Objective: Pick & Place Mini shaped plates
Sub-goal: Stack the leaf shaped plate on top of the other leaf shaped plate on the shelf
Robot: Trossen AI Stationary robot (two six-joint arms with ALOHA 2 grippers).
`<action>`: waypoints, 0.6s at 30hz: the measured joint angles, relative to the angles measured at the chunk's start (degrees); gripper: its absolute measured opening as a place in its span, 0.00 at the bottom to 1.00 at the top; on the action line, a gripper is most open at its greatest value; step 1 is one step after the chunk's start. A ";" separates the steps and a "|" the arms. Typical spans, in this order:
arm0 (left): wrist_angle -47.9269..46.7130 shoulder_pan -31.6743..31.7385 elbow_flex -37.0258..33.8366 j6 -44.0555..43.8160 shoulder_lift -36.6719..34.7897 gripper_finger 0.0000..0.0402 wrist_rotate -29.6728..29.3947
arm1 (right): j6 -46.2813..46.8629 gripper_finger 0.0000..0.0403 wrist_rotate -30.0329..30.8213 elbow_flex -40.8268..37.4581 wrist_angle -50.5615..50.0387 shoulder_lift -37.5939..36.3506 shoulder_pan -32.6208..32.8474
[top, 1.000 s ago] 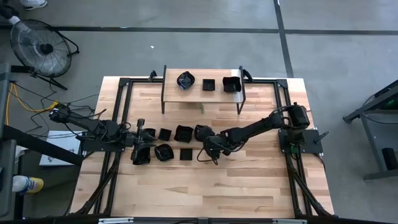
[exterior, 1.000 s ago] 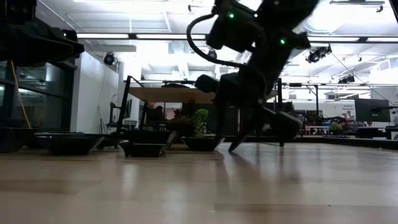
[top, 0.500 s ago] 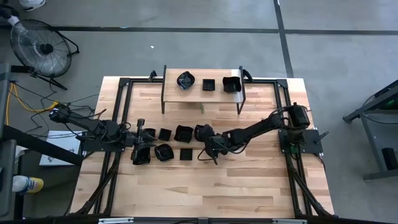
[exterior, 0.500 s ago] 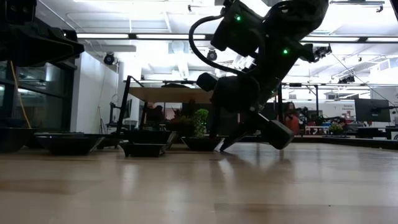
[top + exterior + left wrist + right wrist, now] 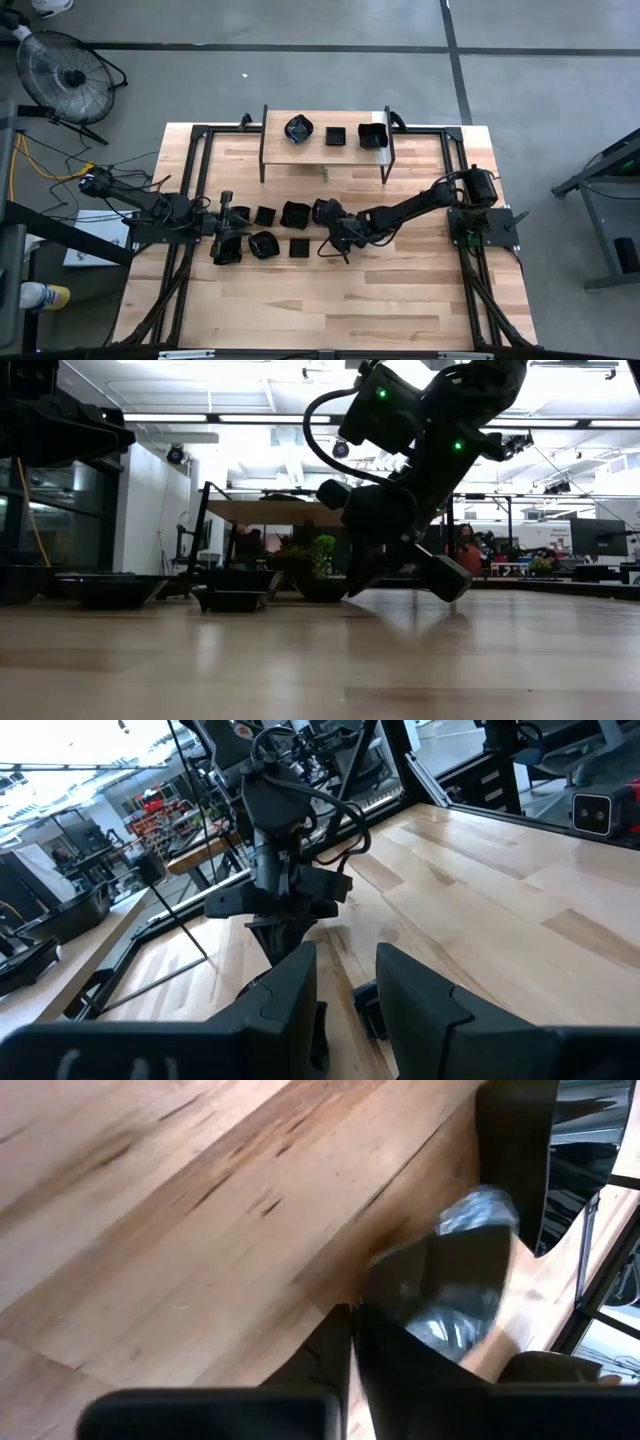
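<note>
Right gripper [image 5: 335, 220]: frame centre, arm stretched low, fingers shut on nothing visible. Left gripper [image 5: 228, 247]: left-centre, fingers parted over mini shaped plates [image 5: 262, 244].

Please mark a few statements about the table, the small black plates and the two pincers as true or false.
1. Three dark dishes sit on the raised shelf at the far end of the table. True.
2. The right pincer is wide open. False: its fingers are shut, tips together low over the wood.
3. A row of small black plates lies between the two arms. True.
4. The left pincer hovers above the shelf. False: it sits at the left end of that plate row.
5. A fan stands on the floor beyond the table's left corner. True.
</note>
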 joint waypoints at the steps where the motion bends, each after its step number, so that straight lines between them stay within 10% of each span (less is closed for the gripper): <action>1: -0.01 0.00 0.00 0.00 -0.01 0.26 -0.01 | 0.00 0.02 0.12 0.00 0.00 0.00 0.00; 18: -0.01 0.00 0.00 0.00 0.01 0.26 -0.04 | 0.15 0.00 11.35 0.09 -1.38 -1.68 6.18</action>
